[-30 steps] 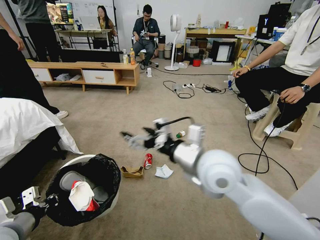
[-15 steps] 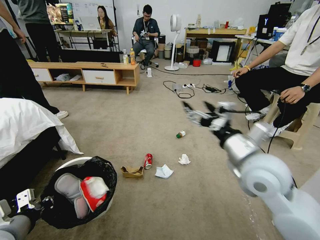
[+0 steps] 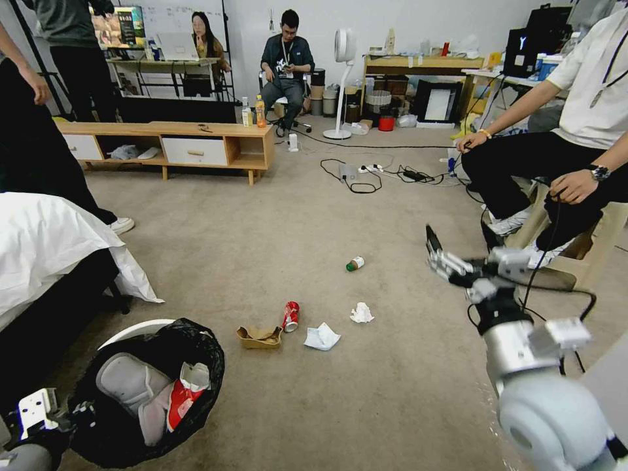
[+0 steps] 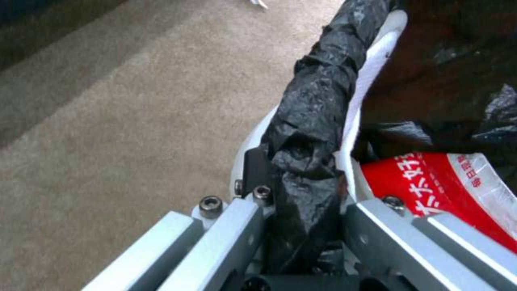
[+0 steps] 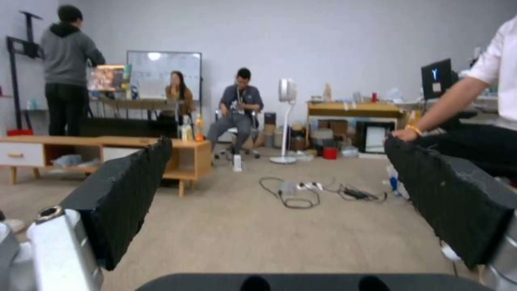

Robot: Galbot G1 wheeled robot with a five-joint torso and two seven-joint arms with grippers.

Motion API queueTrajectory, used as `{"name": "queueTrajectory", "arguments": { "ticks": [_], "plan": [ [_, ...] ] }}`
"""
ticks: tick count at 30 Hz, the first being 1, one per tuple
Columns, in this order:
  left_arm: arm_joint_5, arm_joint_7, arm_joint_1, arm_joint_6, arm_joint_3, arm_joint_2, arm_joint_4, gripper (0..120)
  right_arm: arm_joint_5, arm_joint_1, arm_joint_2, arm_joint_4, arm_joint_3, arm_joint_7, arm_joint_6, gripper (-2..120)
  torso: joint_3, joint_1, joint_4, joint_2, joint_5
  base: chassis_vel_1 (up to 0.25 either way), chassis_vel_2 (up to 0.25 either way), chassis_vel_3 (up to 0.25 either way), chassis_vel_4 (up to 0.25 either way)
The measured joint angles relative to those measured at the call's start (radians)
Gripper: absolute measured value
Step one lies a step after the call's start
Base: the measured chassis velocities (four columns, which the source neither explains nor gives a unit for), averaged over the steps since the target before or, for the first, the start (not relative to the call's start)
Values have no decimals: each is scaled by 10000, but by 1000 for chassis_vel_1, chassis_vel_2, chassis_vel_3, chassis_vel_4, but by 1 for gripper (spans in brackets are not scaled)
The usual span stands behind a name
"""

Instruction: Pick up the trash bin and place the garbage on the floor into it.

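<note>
The trash bin (image 3: 140,330), white with a black bag, hangs tilted at the lower left, and a red snack wrapper (image 3: 184,396) lies inside it. My left gripper (image 3: 55,413) is shut on its bag-covered rim (image 4: 309,133); in the left wrist view, that gripper (image 4: 301,194) pinches the black bag. My right gripper (image 3: 458,247) hovers open and empty at the right, its black pads (image 5: 124,190) spread wide. Garbage lies on the floor (image 3: 275,216): a green-capped bottle (image 3: 354,263), a red can (image 3: 290,316), torn cardboard (image 3: 260,336), a crumpled tissue (image 3: 361,313) and a flat tissue (image 3: 322,337).
A bed with a white sheet (image 3: 46,242) fills the left side. A low wooden cabinet (image 3: 176,140) stands at the back. Cables and a power strip (image 3: 356,173) lie on the carpet beyond. A seated person's legs and a stool (image 3: 556,229) are close behind my right gripper.
My right arm swung from above the litter at centre over to the right, uncovering the crumpled tissue. The bin sank slightly lower and the wrapper slid deeper inside.
</note>
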Motion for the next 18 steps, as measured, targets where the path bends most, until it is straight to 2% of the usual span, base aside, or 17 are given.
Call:
{"name": "queueTrajectory", "arguments": {
  "ticks": [2,5,7,9,12,18],
  "plan": [
    [167,71,53,0,-71,-217,-56,1,-665,-480,349,93,-23,41,44,100,0,0,2,0,-1,0,0,0,0],
    [207,93,63,0,-86,-273,-75,1,-1009,-638,503,93,-32,32,106,100,0,0,3,0,1,0,0,0,0],
    [255,119,70,0,-90,-376,-124,1,-2162,-1168,935,56,-69,-94,456,100,0,0,1,0,-1,0,0,0,0],
    [269,123,69,0,-83,-401,-136,1,-2491,-1384,1057,28,-90,-139,598,100,0,0,-1,0,-1,0,0,0,0],
    [347,157,59,0,-47,-434,-138,1,-2870,-1651,1223,11,-113,-226,763,100,-1,0,1,0,-1,0,0,0,0],
    [545,281,21,0,21,-515,-136,1,-2871,-1836,1300,-13,-81,-550,833,100,0,0,0,0,-1,0,0,0,0]
  ]
}}
